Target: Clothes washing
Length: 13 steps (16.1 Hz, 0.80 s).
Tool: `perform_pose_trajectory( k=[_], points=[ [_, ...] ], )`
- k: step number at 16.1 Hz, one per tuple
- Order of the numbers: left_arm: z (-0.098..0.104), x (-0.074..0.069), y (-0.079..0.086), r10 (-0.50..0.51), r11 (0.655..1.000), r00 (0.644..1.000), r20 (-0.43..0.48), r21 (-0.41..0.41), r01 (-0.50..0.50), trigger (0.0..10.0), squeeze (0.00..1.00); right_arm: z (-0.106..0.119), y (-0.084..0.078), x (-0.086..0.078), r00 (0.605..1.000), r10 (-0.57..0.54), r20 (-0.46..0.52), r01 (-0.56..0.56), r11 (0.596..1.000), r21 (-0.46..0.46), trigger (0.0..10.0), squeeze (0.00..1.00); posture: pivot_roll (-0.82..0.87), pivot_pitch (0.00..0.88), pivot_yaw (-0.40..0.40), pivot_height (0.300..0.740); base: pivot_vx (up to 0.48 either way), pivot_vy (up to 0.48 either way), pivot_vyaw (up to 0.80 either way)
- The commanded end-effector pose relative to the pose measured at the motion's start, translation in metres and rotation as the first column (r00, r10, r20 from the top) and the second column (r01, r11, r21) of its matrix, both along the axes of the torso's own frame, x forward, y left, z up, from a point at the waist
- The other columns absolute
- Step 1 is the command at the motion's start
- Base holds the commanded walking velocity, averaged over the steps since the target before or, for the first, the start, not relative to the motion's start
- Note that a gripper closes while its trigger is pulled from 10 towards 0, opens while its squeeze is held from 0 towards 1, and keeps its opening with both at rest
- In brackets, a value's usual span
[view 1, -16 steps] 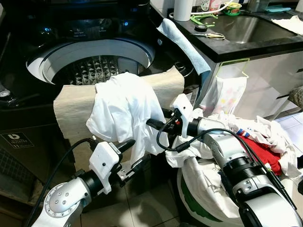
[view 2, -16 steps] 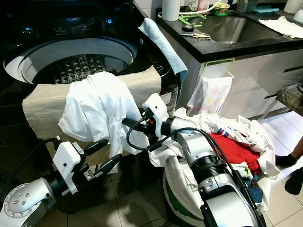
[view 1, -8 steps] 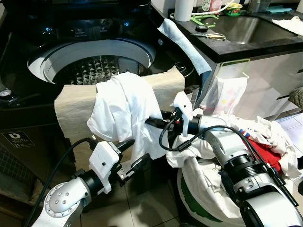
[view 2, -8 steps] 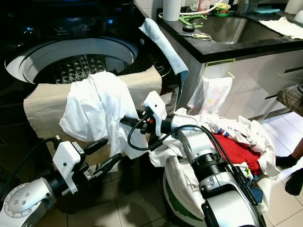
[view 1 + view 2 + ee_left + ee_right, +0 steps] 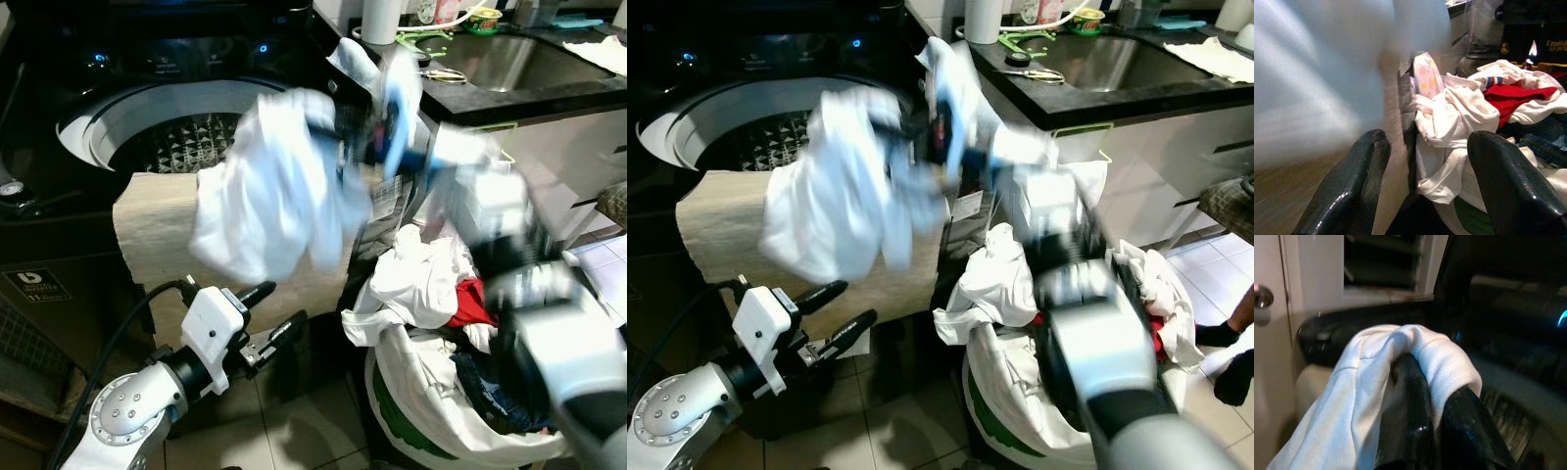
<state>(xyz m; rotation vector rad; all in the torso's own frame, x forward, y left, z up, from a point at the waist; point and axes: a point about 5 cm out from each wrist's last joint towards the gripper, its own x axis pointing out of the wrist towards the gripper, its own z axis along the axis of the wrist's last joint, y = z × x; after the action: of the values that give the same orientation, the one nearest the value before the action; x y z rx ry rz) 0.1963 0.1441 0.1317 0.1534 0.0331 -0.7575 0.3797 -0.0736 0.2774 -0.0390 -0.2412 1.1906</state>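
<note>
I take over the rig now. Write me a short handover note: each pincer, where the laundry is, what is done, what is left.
Right pincer: shut on the white garment, raised in blurred motion near the open washing machine.
Left pincer: open, empty, low in front of the machine.
The beige towel hangs over the machine's front rim. The laundry basket on the floor holds white, red and dark clothes.
Done: garment lifted from the basket side.
Left: drop it into the drum, then load the rest.
</note>
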Motion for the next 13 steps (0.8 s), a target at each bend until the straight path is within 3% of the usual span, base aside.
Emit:
perform_pose_trajectory(
  k=[1,3,4,5,6,7,8,9,12,13],
  points=[
    [0.005,0.001,0.000,0.003,1.000,1.000,0.014,0.001,-0.003,10.0,0.00,0.005,-0.004,0.003,1.000,-0.025,0.007,0.025,0.999,0.027,0.0,0.00,0.02,0.000,-0.042,0.719,0.000,0.000,0.00],
    [0.005,-0.001,0.001,0.013,1.000,1.000,0.018,0.004,-0.013,10.0,0.00,0.035,-0.004,0.021,0.973,-0.229,0.043,0.227,0.973,0.048,0.0,0.00,0.02,0.000,-0.047,0.719,0.000,0.000,0.00],
    [0.005,-0.002,0.001,0.017,1.000,1.000,0.018,0.007,-0.017,10.0,0.00,0.042,-0.012,0.031,0.916,-0.399,0.036,0.396,0.916,0.064,0.0,0.00,0.02,0.000,-0.048,0.719,0.000,0.000,0.00],
    [0.004,-0.003,0.001,0.021,1.000,1.000,0.017,0.008,-0.021,10.0,0.00,0.048,-0.027,0.040,0.798,-0.602,-0.007,0.600,0.794,0.098,8.9,0.00,0.03,0.000,-0.047,0.719,0.000,0.000,0.00],
    [0.005,-0.003,0.001,0.022,1.000,1.000,0.017,0.008,-0.022,10.0,0.00,0.050,-0.034,0.043,0.746,-0.664,-0.041,0.664,0.739,0.113,10.0,0.00,0.03,0.000,-0.048,0.719,0.000,0.000,0.00],
    [0.005,-0.002,0.001,0.023,1.000,1.000,0.018,0.008,-0.023,10.0,0.00,0.047,-0.040,0.045,0.718,-0.689,-0.103,0.696,0.709,0.113,10.0,0.00,0.03,0.000,-0.048,0.719,0.000,0.000,0.00],
    [0.006,-0.002,0.001,0.024,1.000,1.000,0.019,0.008,-0.025,10.0,0.00,0.040,-0.040,0.046,0.721,-0.681,-0.127,0.691,0.718,0.078,10.0,0.40,0.03,0.000,-0.048,0.719,0.000,0.000,0.00],
    [0.006,-0.002,0.001,0.026,1.000,0.999,0.020,0.009,-0.026,10.0,0.00,0.036,-0.040,0.047,0.719,-0.682,-0.133,0.692,0.720,0.050,10.0,1.00,0.03,0.004,-0.048,0.719,0.000,0.000,0.00],
    [0.006,-0.003,0.002,0.031,0.999,0.999,0.018,0.012,-0.031,10.0,0.00,0.033,-0.039,0.047,0.714,-0.689,-0.127,0.696,0.718,0.017,10.0,1.00,0.03,0.008,-0.047,0.719,0.000,0.000,0.00],
    [0.005,-0.004,0.003,0.033,0.999,0.999,0.014,0.015,-0.033,10.0,0.00,0.026,-0.039,0.048,0.696,-0.707,-0.126,0.707,0.705,-0.050,10.0,1.00,0.03,0.008,-0.046,0.719,0.000,0.000,0.00]
  ],
)
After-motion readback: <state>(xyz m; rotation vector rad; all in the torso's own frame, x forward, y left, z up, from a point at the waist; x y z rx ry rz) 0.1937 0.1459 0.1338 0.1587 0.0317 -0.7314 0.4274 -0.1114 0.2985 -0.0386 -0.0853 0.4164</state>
